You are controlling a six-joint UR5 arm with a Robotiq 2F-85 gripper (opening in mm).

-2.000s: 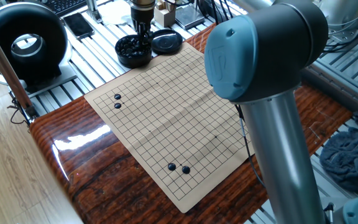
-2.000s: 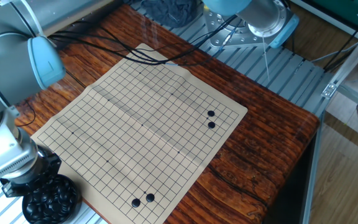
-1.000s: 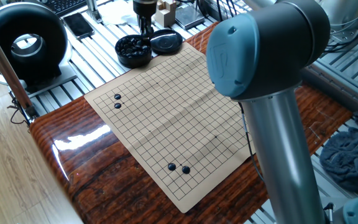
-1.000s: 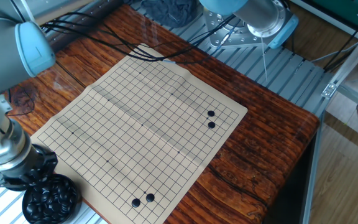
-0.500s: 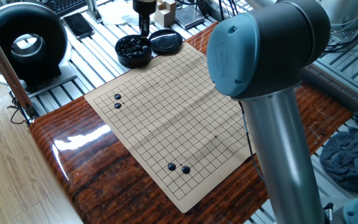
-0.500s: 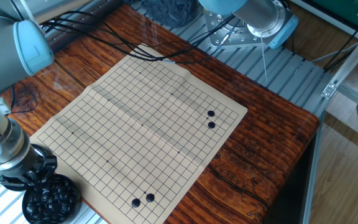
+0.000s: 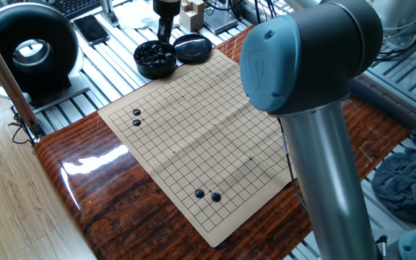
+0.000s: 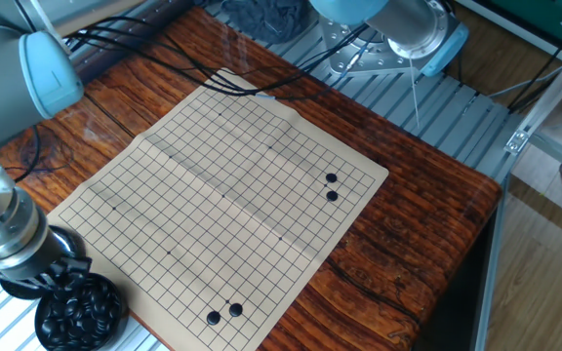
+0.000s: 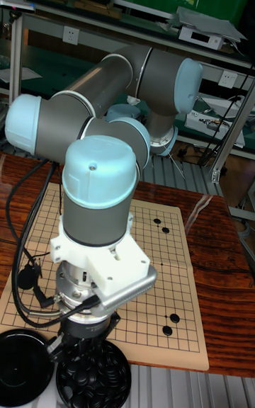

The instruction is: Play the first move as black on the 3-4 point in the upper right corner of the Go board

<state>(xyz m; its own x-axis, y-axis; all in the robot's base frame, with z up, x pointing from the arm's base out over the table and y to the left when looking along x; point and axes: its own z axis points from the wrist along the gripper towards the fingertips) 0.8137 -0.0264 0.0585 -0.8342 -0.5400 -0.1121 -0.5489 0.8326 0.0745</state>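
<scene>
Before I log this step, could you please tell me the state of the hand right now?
Hand: raised above the bowl of black stones; whether it is open, closed or holding a stone cannot be told from any view.

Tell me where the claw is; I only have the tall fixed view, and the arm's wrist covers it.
Observer: One fixed view shows the claw hanging just above the bowl of black stones.
Operator: Is it holding a stone?
Observer: I cannot tell; its tips are small and dark there, and the other fixed view hides them too.
Operator: Any stones on the part of the board the arm blocks?
Observer: None. The other fixed view shows the whole board: only one pair and another pair.
</scene>
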